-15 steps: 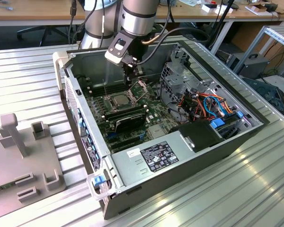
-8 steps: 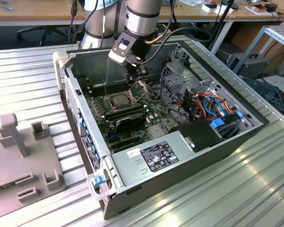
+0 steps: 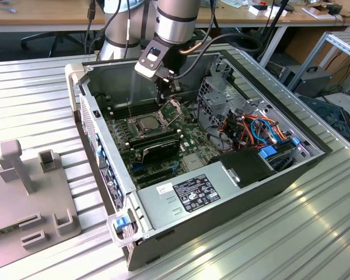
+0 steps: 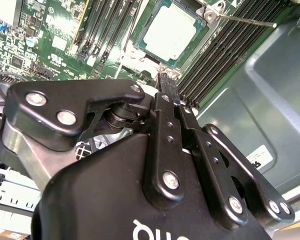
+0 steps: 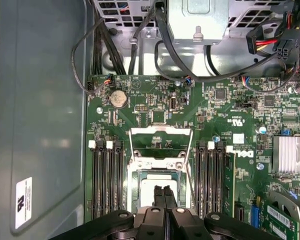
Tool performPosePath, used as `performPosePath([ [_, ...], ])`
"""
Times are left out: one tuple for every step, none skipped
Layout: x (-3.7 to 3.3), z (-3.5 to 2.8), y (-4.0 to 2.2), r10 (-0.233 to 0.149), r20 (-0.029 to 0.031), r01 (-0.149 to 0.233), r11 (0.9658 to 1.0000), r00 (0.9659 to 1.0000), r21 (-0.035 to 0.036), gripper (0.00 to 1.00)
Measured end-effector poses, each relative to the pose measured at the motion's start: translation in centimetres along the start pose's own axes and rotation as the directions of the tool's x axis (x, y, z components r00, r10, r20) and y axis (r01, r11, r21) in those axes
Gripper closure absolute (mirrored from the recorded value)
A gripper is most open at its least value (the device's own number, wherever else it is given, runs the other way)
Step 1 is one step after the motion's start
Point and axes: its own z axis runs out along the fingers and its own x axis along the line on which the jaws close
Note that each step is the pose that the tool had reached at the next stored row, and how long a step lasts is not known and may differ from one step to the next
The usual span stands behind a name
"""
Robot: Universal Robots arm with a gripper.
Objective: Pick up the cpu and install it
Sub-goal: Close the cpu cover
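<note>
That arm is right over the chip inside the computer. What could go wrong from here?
1. The pale grey square cpu lies seated on the green motherboard while the hinged metal frame stands open. Nothing clamps the chip, so a nudge might shift it.
2. The black fingers are shut, close over the chip. Pressing down off-centre could scratch or tilt it.
</note>
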Motion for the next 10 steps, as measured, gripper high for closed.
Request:
performPosePath([
  [0.00, 0.00, 0.09, 0.000, 0.0000, 0.000, 1.0000, 1.0000, 0.0000, 0.89],
  [0.00, 0.01, 0.24, 0.000, 0.0000, 0.000, 1.0000, 1.0000, 0.0000, 0.89],
  [-0.01, 0.02, 0.46, 0.000, 0.0000, 0.000, 1.0000, 1.0000, 0.0000, 0.89],
  [-0.01, 0.03, 0.71, 0.000, 0.0000, 0.000, 1.0000, 1.0000, 0.0000, 0.89],
  [-0.01, 0.03, 0.77, 0.000, 0.0000, 0.000, 1.0000, 1.0000, 0.0000, 0.89],
  [-0.01, 0.03, 0.78, 0.000, 0.0001, 0.000, 1.0000, 1.0000, 0.0000, 0.89],
  [-0.01, 0.03, 0.78, 0.000, 0.0000, 0.000, 1.0000, 1.0000, 0.0000, 0.89],
  [-0.01, 0.03, 0.79, 0.000, 0.0000, 0.000, 1.0000, 1.0000, 0.0000, 0.89],
  [-0.01, 0.03, 0.83, 0.000, 0.0000, 0.000, 1.0000, 1.0000, 0.0000, 0.89],
  [-0.01, 0.03, 0.83, 0.000, 0.0001, 0.000, 1.0000, 1.0000, 0.0000, 0.89],
])
